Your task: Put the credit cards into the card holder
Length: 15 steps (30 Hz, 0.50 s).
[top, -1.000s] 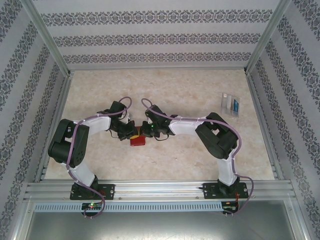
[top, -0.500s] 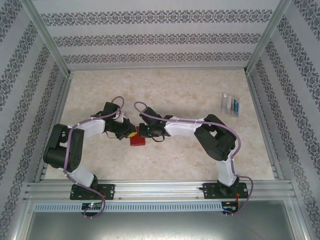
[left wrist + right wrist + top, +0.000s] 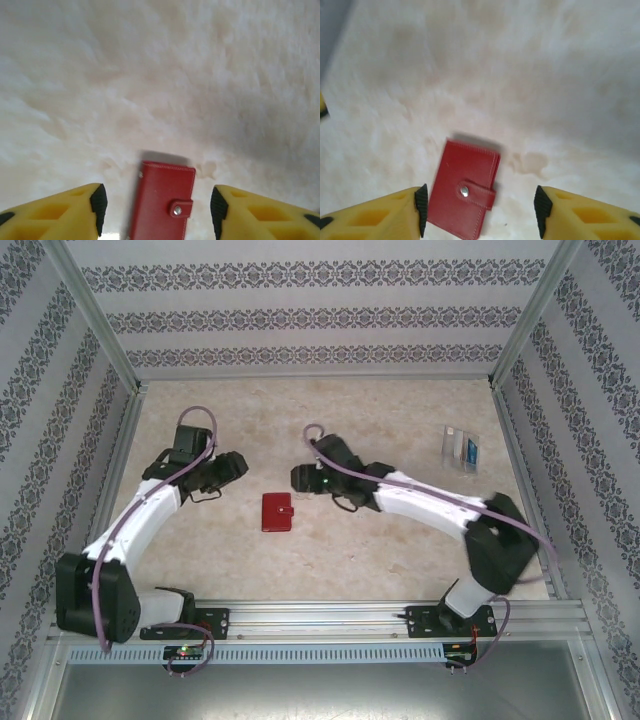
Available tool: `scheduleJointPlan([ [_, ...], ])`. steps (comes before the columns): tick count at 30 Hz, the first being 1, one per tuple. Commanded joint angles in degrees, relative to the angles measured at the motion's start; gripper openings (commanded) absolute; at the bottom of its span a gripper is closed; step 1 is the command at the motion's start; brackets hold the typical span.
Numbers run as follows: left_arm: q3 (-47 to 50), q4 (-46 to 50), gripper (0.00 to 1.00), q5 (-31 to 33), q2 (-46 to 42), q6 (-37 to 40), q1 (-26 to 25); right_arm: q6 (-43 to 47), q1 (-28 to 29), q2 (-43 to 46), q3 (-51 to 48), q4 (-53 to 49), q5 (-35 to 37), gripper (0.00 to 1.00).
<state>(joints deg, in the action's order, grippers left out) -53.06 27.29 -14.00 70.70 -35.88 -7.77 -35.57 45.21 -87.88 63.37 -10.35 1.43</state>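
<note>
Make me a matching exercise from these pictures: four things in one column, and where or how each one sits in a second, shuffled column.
Things:
1. red snap wallet
2. clear card holder
3. left end effector
4. right end effector

Place or state:
A. open, right of the wallet
B. near the far right edge of the table
C. snapped shut, flat mid-table
D. open, left of the wallet

Pairs: 1-C, 2-B, 3-D, 4-A.

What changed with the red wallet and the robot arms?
Both arms let go of the red wallet: the left arm drew back left and the right arm drew back right, jaws open. The wallet stayed on the table, and the card holder did not move.
</note>
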Motion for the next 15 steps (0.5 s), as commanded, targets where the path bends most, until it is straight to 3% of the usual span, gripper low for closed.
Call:
scheduleJointPlan([
  [1,0.53,2.02,1.00,16.63,-6.98,4.81,-0.99,9.06,-0.80,10.88,-4.05,0.97,13.03,0.74],
  [5,5.09,-0.33,1.00,31.02,-13.71,5.98,-2.53,18.63,-1.84,22.87,-10.78,2.82,25.58,0.98],
  [8,12.42,-8.86,1.00,36.57,-18.69,10.72,-2.97,21.78,-4.34,31.66,-17.82,4.38,34.48,0.98],
  [11,23.50,-27.44,0.99,28.53,-21.98,35.65,-2.97,23.18,-11.32,40.02,-25.77,5.98,32.50,0.98],
  [13,30.88,-39.88,1.00,25.15,-22.80,43.58,-2.86,33.11,-15.95,44.48,-33.06,11.79,24.30,0.98],
  [15,34.22,-47.04,1.00,23.14,-20.68,44.04,-2.09,38.57,-18.75,48.31,-40.18,18.89,20.24,0.98],
])
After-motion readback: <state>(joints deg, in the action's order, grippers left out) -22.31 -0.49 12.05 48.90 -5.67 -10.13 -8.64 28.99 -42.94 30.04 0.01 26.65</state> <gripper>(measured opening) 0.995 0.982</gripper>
